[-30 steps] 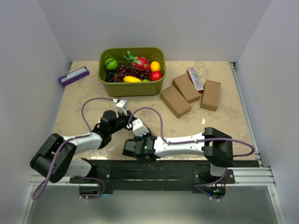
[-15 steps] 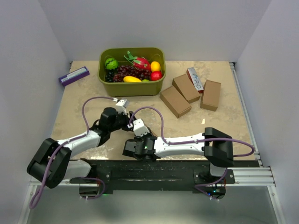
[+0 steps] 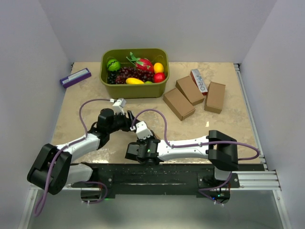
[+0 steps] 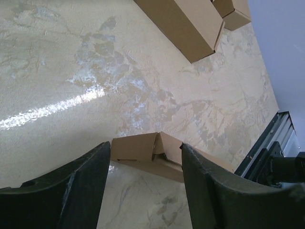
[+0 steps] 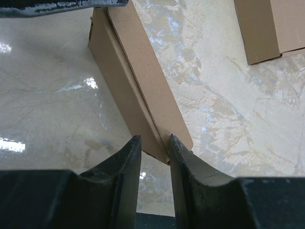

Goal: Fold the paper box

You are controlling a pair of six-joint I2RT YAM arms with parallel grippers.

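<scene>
Brown cardboard paper box (image 5: pixel 136 81) | my right gripper (image 5: pixel 155 139) pinches one thin edge | left gripper (image 4: pixel 145 147) spread near its flap end | risk: I push, box pivots or crumples

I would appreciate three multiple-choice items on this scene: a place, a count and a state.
1. The purple box lies: A) left of the green bin; B) inside it; C) at the near edge.
2. Brown boxes beside the white-and-red carton: A) one; B) three; C) five.
3. The right gripper is: A) open over the bin; B) shut on the paper box; C) out of view.
Answers: 1 A, it lies outside, to the left; 2 B, three show from above; 3 B, it pinches the box's edge.
</scene>
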